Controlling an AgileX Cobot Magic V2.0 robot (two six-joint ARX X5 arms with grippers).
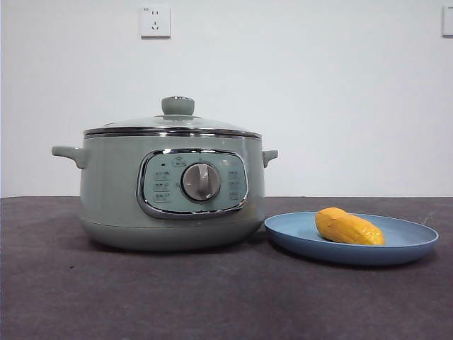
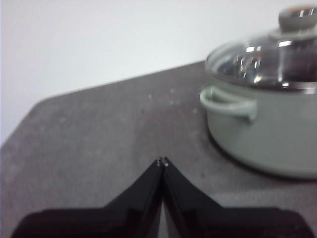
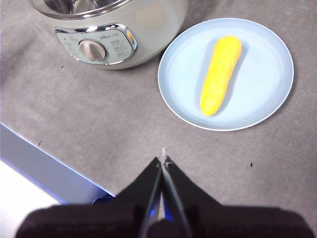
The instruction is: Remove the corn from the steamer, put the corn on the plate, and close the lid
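- corn, small yellow-orange oblong lump with bumpy skin and a tapered end (image 1: 349,227): lying on its side in the wide shallow matte light-blue plate (image 1: 417,243), lower right of the front frame; in the right wrist view, stretched lengthwise across the plate's middle.
- plate: flat on the dark grey table (image 1: 212,297), just beside the steamer's base; cannot tell whether touching.
- steamer, large round pale sage-green electric pot (image 1: 113,191): left of centre in the front frame, two stubby side handles out, chrome-framed control panel with silver central dial (image 1: 201,182) facing the camera.
- lid, low glass dome with chrome rim and pale green round knob (image 1: 178,106): seated level on the pot, shut.
- left gripper (image 2: 162,162): black jaws pressed together, holding nothing, over bare table, apart from the pot's handle.
- right gripper (image 3: 163,159): black jaws pressed together, empty, over the table near the plate.
- white wall socket (image 1: 155,21): upper left of centre, front frame.
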